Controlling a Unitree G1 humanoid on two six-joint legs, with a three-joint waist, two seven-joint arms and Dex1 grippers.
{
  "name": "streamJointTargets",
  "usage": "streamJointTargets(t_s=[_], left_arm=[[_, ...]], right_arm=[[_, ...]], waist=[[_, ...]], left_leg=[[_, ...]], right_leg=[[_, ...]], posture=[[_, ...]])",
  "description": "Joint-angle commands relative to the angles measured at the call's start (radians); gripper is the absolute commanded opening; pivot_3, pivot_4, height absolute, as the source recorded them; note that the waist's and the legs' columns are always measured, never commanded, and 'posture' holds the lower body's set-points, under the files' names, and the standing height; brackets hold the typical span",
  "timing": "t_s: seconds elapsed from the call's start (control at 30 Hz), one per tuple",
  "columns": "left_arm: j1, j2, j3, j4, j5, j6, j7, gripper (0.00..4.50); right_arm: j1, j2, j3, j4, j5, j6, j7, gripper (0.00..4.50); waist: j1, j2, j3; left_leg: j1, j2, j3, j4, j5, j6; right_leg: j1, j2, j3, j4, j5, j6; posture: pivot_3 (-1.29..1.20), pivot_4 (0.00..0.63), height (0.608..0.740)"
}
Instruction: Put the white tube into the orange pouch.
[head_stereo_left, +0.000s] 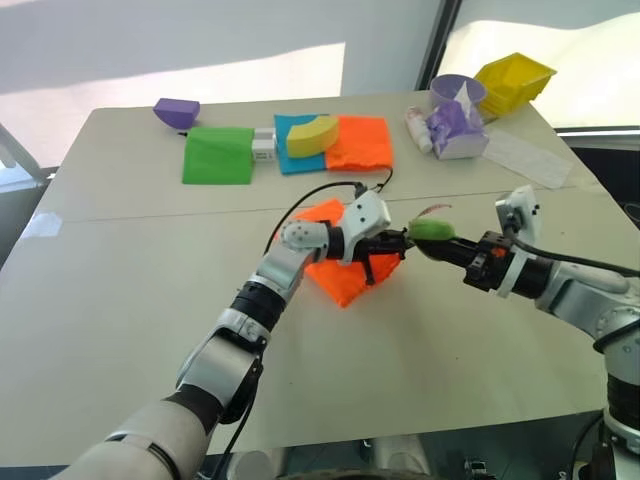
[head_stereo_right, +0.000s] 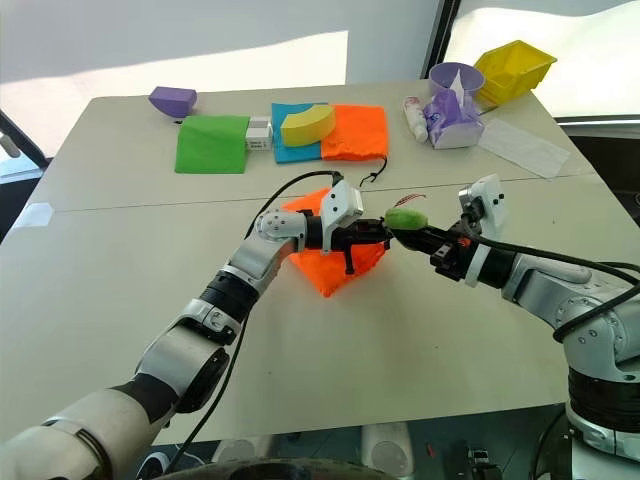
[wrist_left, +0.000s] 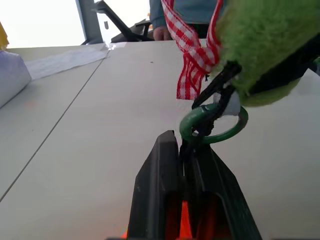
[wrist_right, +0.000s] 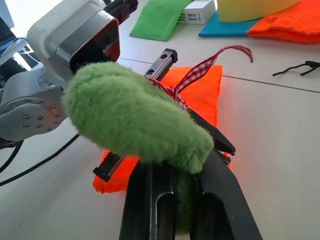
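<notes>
The orange pouch (head_stereo_left: 343, 278) lies on the middle of the table, held by neither gripper. My left gripper (head_stereo_left: 395, 241) reaches in from the left. It is shut on the black cord at the green ring (wrist_left: 214, 131) of the fuzzy green pom-pom. My right gripper (head_stereo_left: 441, 243) comes in from the right and is shut on the fuzzy green pom-pom (wrist_right: 132, 117). A red checked ribbon (wrist_left: 193, 55) dangles from the pom-pom. The white tube lies at the back right of the table.
At the back of the table lie a green pouch (head_stereo_left: 218, 155), a blue pouch under a yellow wedge (head_stereo_left: 312, 135), a squarer orange pouch (head_stereo_left: 362, 143) and a purple bowl (head_stereo_left: 176, 111). Back right: the white tube (head_stereo_left: 417, 128), purple cup (head_stereo_left: 457, 92), yellow bin (head_stereo_left: 513, 80).
</notes>
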Motion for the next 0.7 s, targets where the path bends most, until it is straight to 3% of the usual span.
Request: streamJointTargets(t_s=[0.03,0.27,0.43,0.7], left_arm=[[0.024,0.017,-0.045,-0.06,0.012,0.024,-0.071,0.08],[0.048,0.009,-0.087,-0.088,0.023,0.099,-0.095,0.08],[0.068,0.042,-0.134,-0.148,0.034,0.182,-0.153,0.08],[0.078,0.097,-0.173,-0.217,0.051,0.261,-0.186,0.08]], right_arm=[[-0.04,0.01,-0.031,0.004,0.007,-0.035,-0.02,0.0],[-0.063,0.066,-0.053,0.06,-0.004,-0.057,-0.105,0.0],[0.003,0.112,-0.042,0.076,-0.066,-0.092,-0.15,0.0],[0.108,-0.061,0.101,0.142,-0.333,-0.147,-0.103,0.0]], waist=[[-0.001,0.0,0.0],[0.002,0.0,0.0],[0.0,0.0,0.0],[0.0,0.001,-0.001]], left_leg=[[0.0,0.0,0.0,0.0,0.0,0.0],[0.0,0.0,0.0,0.0,0.0,0.0],[0.0,0.0,0.0,-0.001,0.0,0.0],[0.001,0.0,0.0,0.0,0.0,0.0]], right_leg=[[0.0,0.0,0.0,0.0,0.0,0.0],[0.0,0.0,0.0,0.0,0.0,0.0],[0.0,0.0,0.0,0.0,0.0,0.0],[0.001,0.0,0.0,0.0,-0.002,-0.003]], posture=[[0.0,0.15,0.74],[0.0,0.15,0.74],[0.0,0.15,0.74],[0.0,0.15,0.74]])
